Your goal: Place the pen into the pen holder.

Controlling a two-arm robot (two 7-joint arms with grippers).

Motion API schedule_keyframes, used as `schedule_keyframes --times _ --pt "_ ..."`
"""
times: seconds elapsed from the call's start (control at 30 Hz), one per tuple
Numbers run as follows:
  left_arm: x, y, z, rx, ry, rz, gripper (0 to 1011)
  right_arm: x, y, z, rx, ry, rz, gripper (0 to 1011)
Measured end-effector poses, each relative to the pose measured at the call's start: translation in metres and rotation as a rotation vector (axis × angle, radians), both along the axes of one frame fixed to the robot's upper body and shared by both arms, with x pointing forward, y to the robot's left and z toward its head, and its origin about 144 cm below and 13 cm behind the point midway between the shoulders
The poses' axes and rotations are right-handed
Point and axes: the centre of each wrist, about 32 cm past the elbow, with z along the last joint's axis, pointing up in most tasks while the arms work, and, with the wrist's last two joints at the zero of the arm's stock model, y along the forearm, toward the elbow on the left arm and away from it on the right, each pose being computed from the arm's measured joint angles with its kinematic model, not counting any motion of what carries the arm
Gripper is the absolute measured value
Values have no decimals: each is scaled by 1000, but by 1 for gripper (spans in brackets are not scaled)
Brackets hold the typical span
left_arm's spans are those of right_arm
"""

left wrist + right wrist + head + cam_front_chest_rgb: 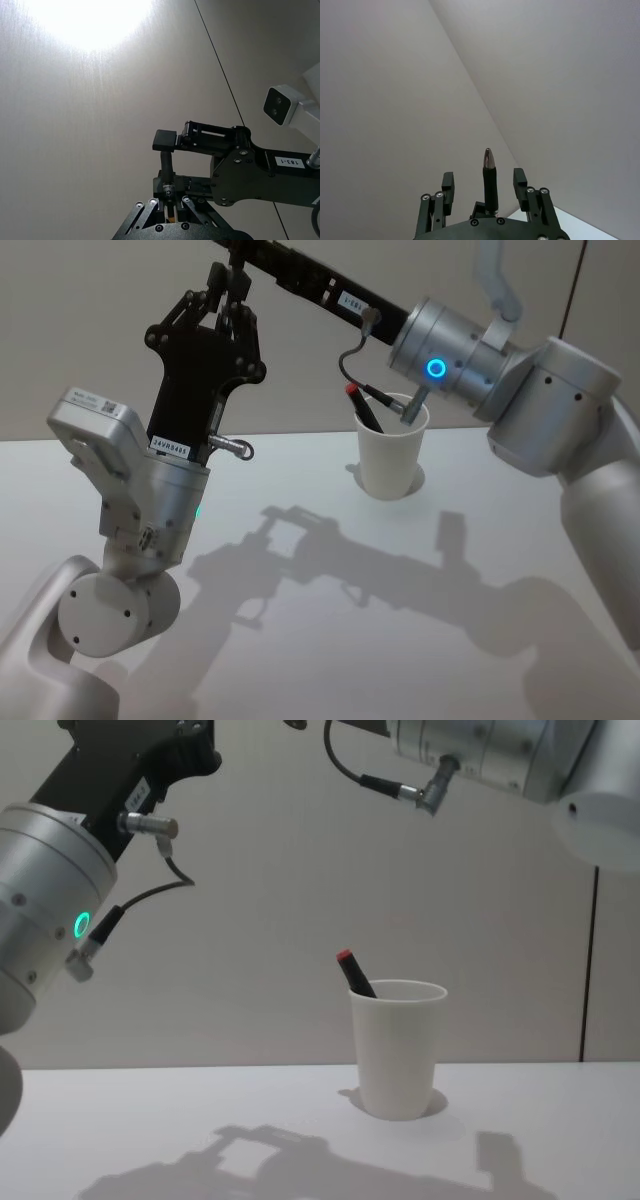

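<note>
Right wrist view: pen (490,185) inside spread right pincer (484,175), base clamped in left pincer (169,205)

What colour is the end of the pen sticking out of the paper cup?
Red, capping the black pen; the chest view shows it best.

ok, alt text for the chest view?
A white paper cup pen holder stands on the white table right of centre, a black pen with a red end leaning out of it. Both arms are raised above it: left arm at upper left, right arm at upper right.
</note>
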Motion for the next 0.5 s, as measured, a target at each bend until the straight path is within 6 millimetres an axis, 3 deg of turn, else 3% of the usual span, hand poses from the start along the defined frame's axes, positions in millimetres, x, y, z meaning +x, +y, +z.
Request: schedule_keyframes --times 0.5 --pt "0 0 0 0 0 0 121 0 0 0 0 0 -1 287"
